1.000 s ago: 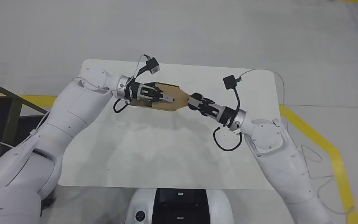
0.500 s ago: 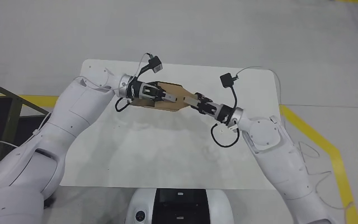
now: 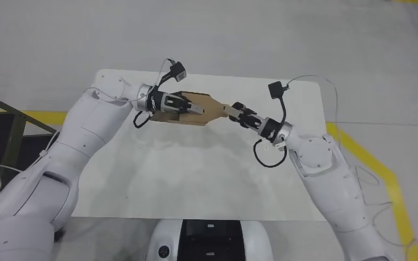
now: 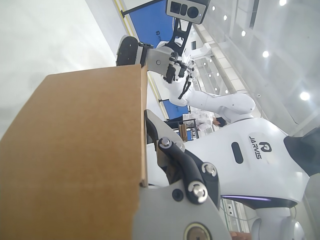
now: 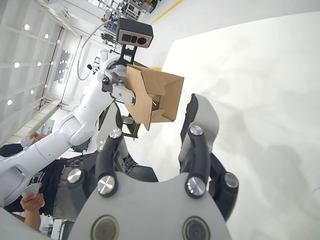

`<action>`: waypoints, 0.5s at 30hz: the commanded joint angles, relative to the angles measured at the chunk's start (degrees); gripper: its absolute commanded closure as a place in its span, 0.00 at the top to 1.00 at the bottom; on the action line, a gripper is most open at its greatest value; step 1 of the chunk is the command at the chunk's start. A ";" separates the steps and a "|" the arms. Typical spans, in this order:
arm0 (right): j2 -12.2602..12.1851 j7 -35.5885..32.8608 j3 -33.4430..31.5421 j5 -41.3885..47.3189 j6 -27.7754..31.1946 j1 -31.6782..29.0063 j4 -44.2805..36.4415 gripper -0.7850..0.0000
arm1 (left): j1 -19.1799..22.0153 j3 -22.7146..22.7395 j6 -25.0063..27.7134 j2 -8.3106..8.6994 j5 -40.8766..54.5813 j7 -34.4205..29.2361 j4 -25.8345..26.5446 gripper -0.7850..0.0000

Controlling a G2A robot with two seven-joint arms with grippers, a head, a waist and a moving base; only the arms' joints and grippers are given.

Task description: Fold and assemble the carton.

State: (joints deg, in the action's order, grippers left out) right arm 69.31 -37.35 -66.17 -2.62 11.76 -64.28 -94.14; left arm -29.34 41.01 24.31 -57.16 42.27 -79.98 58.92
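A brown carton [image 3: 206, 107] is held above the far middle of the white table [image 3: 196, 176], partly folded, its open flapped end [image 5: 156, 93] turned toward my right arm. My left gripper [image 3: 186, 107] is shut on one side wall of it. That wall shows as a broad brown panel [image 4: 75, 138] with one finger [image 4: 152, 126] pressed against its edge, and it hides the other finger. My right gripper [image 3: 233, 111] sits at the carton's tapered end, open [image 5: 156, 109], its fingertips just short of the flaps.
A dark metal frame [image 3: 13, 124] stands off the table's left side. A yellow floor line [image 3: 372, 156] runs past the right edge. The near half of the table is bare.
My right gripper has drawn back a little from the carton's end, rightward and toward the far side. The left arm has shifted the carton slightly the same way.
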 commanded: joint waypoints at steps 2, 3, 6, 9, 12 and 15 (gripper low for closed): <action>-0.16 0.00 -0.63 -0.20 0.24 -0.49 -0.78 0.00 | -0.15 0.55 0.21 -0.13 -0.38 0.21 -0.31 0.00; -0.18 -0.03 -0.72 -0.16 0.31 -0.63 -1.06 0.00 | -0.22 0.71 0.26 -0.19 -0.48 0.26 -0.41 0.00; -0.24 -0.07 -0.81 -0.18 0.77 -0.87 -2.17 0.00 | -0.36 1.03 0.36 -0.39 -0.99 0.36 -0.53 0.00; -0.24 0.00 -0.59 -0.43 1.03 -0.90 -2.67 0.00 | -0.57 1.25 0.34 -0.65 -1.26 0.34 -0.35 0.00; -0.17 0.16 -0.07 -0.76 0.99 -0.63 -2.48 0.00 | -0.78 1.47 0.13 -0.90 -1.28 0.14 0.08 0.00; -0.09 0.23 0.46 -1.09 0.94 -0.30 -1.91 0.00 | -1.06 1.80 -0.18 -1.08 -1.07 -0.18 0.61 0.00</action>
State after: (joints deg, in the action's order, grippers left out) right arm 69.20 -37.12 -65.87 -3.64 12.73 -64.67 -96.24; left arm -30.28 42.67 24.24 -58.20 41.08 -80.05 59.39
